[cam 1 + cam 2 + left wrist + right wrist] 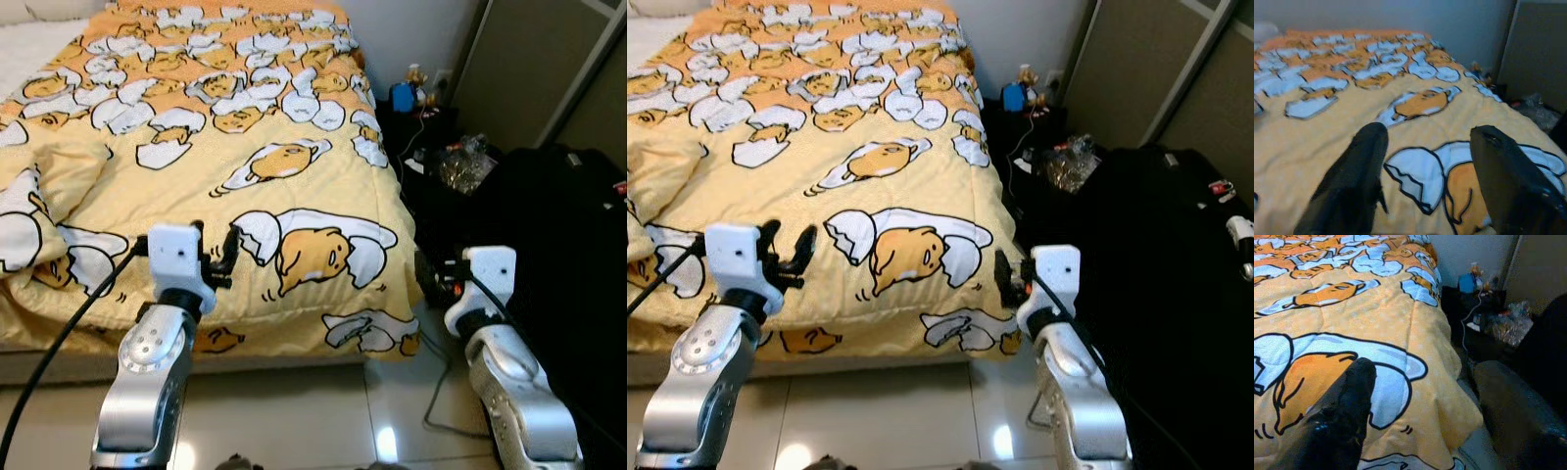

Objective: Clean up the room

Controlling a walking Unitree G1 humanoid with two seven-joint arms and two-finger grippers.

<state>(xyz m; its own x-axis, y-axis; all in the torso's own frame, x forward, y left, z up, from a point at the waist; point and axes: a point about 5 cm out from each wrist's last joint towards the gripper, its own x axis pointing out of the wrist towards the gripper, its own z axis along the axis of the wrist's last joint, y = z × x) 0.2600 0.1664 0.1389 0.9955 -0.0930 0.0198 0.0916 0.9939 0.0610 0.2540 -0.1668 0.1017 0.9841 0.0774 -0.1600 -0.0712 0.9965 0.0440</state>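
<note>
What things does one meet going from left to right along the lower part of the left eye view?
Black cable → left gripper → duvet corner → right gripper → black luggage.

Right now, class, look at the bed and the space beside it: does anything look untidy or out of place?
Yes. The yellow blanket is bunched into rumpled folds at the bed's left edge instead of lying flat. On the dark surface beside the bed, crumpled clear plastic sits loose, with a white cable trailing nearby.
</note>
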